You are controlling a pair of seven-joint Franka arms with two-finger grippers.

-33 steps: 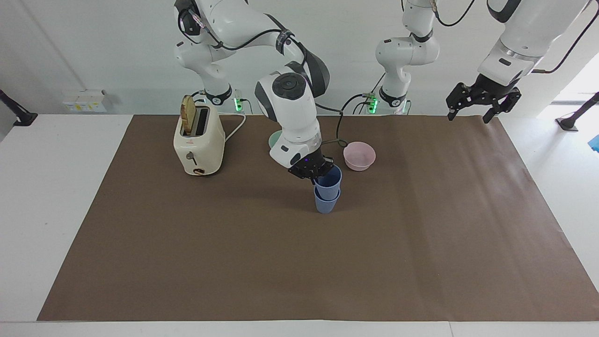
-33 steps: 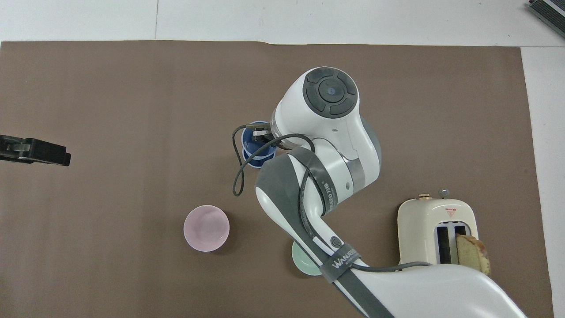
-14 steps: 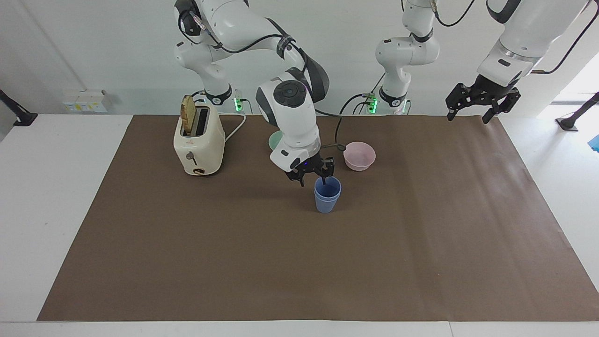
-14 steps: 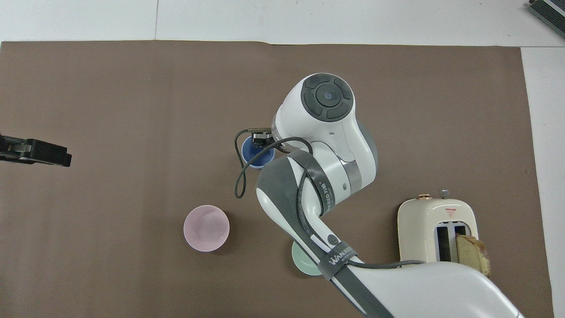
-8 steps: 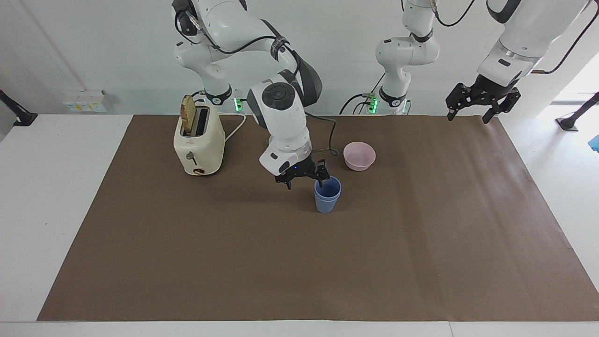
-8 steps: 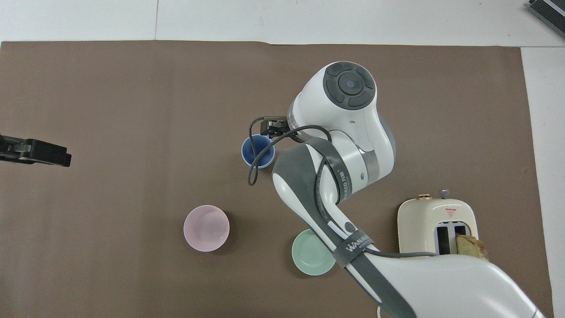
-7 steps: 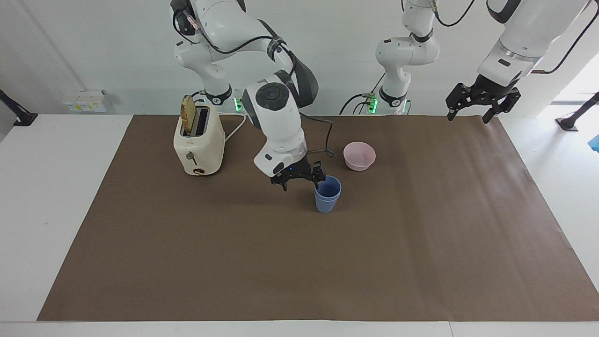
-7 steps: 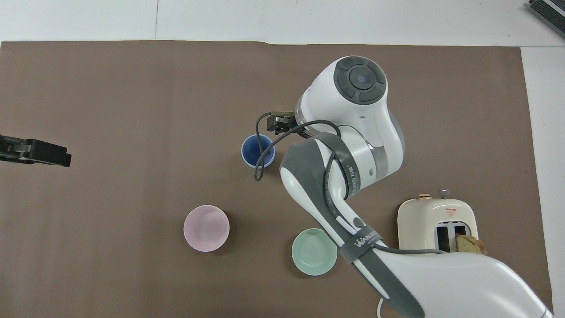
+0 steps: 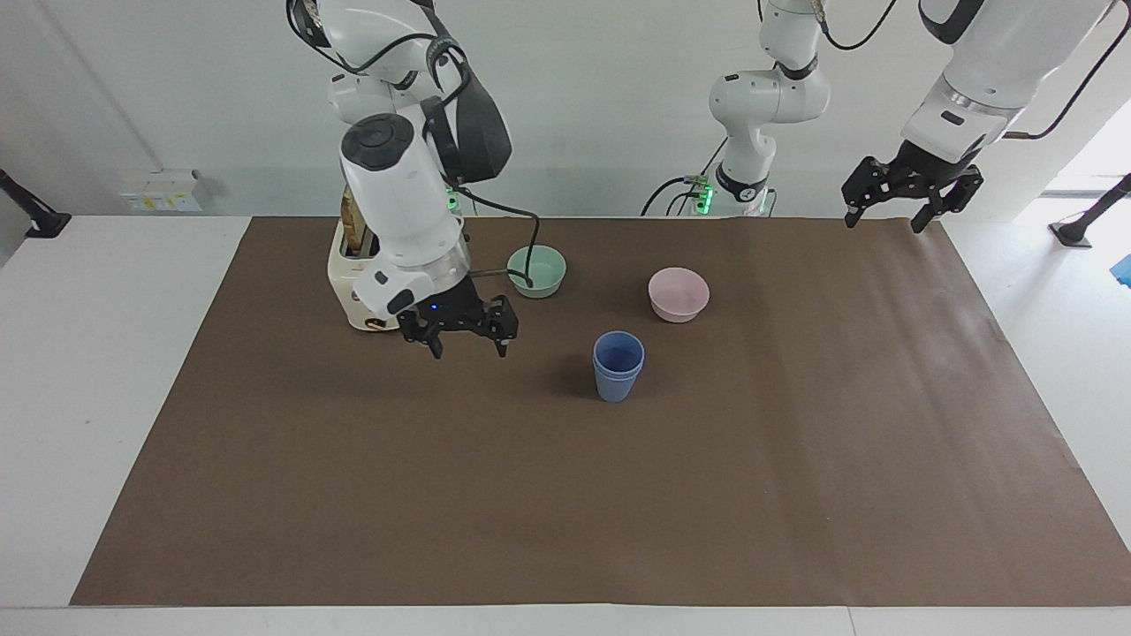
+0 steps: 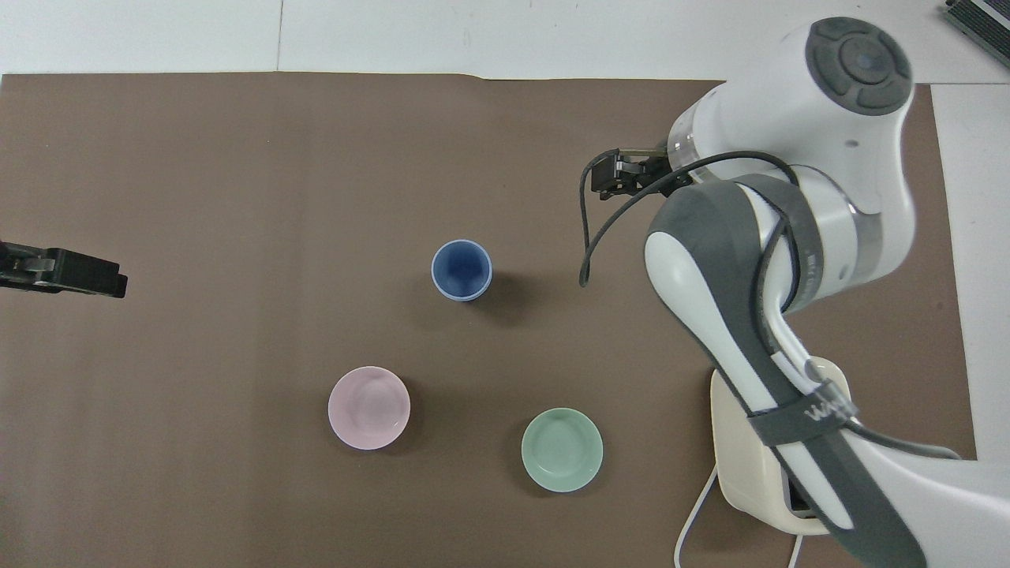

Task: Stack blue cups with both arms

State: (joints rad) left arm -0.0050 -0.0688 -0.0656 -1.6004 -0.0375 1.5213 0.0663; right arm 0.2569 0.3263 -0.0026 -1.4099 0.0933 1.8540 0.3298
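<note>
The two blue cups [image 9: 618,365] stand nested one inside the other in the middle of the brown mat; they also show in the overhead view [image 10: 461,270]. My right gripper [image 9: 468,341] hangs open and empty above the mat, beside the stack toward the right arm's end; the overhead view [image 10: 611,175] shows it too. My left gripper [image 9: 886,216] waits open and empty, raised over the mat's corner at the left arm's end, and shows in the overhead view [image 10: 63,270].
A pink bowl [image 9: 679,293] and a green bowl [image 9: 536,270] sit nearer to the robots than the cups. A cream toaster [image 9: 358,296] holding a slice of bread stands at the right arm's end, partly hidden by the right arm.
My right gripper let go of the upper cup, which dropped fully into the lower one. The gripper then rose and moved away toward the toaster. The left arm has not moved.
</note>
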